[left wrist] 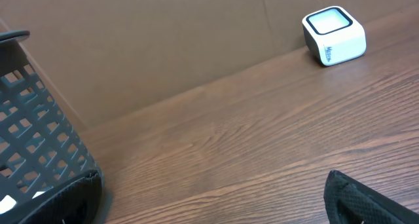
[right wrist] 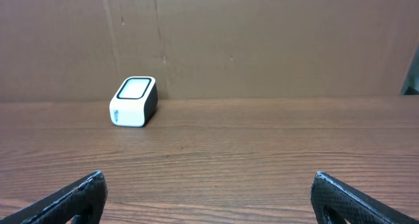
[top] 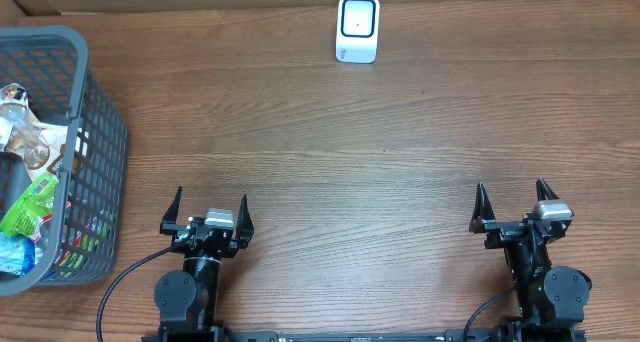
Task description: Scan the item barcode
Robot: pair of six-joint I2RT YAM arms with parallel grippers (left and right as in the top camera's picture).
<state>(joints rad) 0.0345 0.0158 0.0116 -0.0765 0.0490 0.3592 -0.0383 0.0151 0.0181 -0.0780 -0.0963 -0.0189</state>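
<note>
A small white scanner box (top: pixel 357 28) with a dark-rimmed window stands at the far edge of the wooden table, also in the left wrist view (left wrist: pixel 333 35) and the right wrist view (right wrist: pixel 133 102). Packaged items (top: pixel 28 202) lie inside a grey plastic basket (top: pixel 95 132) at the far left; no barcode is readable. My left gripper (top: pixel 211 210) rests open near the front edge, right of the basket, nothing between its fingers. At the front right my right gripper (top: pixel 513 202) stands open and empty too, its fingertips (right wrist: pixel 85 191) wide apart.
A brown cardboard wall (right wrist: pixel 262 40) runs along the back of the table behind the scanner. The basket's wall (left wrist: pixel 33 132) stands close to the left gripper's left finger. Bare wood lies between both grippers and the scanner.
</note>
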